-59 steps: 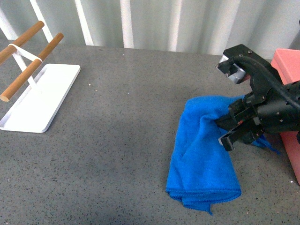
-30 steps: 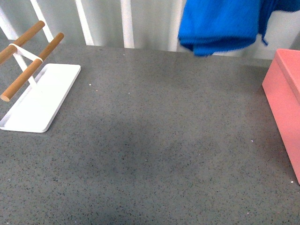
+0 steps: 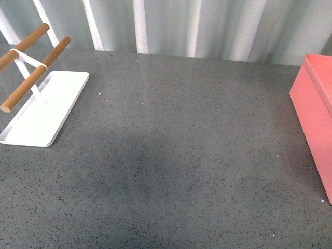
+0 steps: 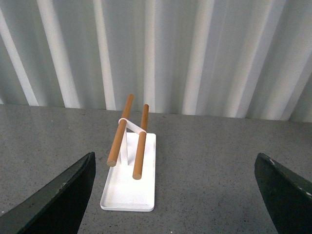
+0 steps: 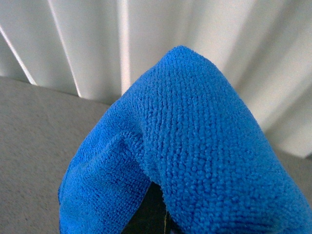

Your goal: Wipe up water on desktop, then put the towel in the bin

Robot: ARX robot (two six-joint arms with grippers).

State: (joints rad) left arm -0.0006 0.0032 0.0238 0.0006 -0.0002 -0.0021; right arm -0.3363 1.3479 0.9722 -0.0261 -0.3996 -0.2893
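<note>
The blue towel (image 5: 195, 146) fills the right wrist view, held up in the air in front of the white corrugated wall. My right gripper (image 5: 153, 212) is shut on the towel and almost wholly covered by it; only a dark sliver shows under the cloth. Neither the towel nor either arm shows in the front view. There, the speckled dark grey desktop (image 3: 171, 155) lies bare, and the salmon-pink bin (image 3: 314, 98) stands at its right edge. My left gripper (image 4: 174, 163) is open above the desktop, its dark fingers (image 4: 58, 200) wide apart with nothing between them.
A flat white tray (image 3: 49, 111) with two wooden rods (image 3: 36, 72) on a white stand sits at the desktop's far left. The same tray (image 4: 127, 195) lies ahead of the left gripper. A white corrugated wall (image 3: 171, 26) closes the back.
The towel, first lying on the desktop in the right gripper, rose to the top of the front view and has now left it. The right arm went out of view with it.
</note>
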